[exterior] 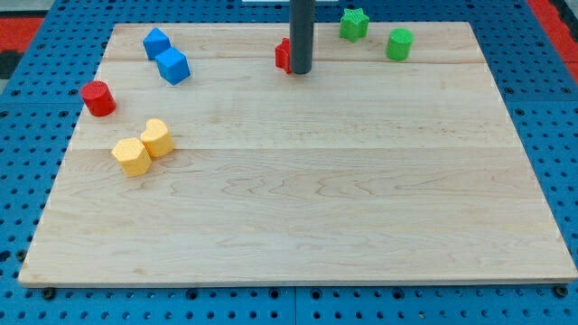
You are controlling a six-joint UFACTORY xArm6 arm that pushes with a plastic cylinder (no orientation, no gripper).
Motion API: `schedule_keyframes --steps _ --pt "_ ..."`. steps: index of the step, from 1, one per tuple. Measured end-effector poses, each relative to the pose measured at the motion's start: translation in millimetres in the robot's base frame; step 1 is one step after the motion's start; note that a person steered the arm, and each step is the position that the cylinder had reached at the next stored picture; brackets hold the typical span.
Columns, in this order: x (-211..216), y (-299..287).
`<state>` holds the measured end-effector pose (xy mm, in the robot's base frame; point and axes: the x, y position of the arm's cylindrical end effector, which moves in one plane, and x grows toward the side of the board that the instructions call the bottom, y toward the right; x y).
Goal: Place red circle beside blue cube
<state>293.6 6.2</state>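
Observation:
The red circle block sits near the board's left edge. The blue cube is up and to its right, with a second blue block just above-left of it. My tip is at the view's top centre, touching the right side of another red block that the rod partly hides. The tip is far right of the red circle and the blue cube.
Two yellow blocks lie together below the red circle. A green star block and a green cylinder are at the top right. The wooden board lies on a blue pegboard.

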Motion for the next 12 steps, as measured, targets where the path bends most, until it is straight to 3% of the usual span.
schedule_keyframes --steps 1,2,4,5,7,8,9,10,12 --pt "17.5 2.4" --pt "18.6 -32.8" --pt "-26.9 -4.4" --pt "-29.7 6.9" --pt "79.7 -121.4" --pt "105.5 -177.3" --pt "129.9 -286.8" --pt "129.9 -310.9" --pt "88.3 -311.1"
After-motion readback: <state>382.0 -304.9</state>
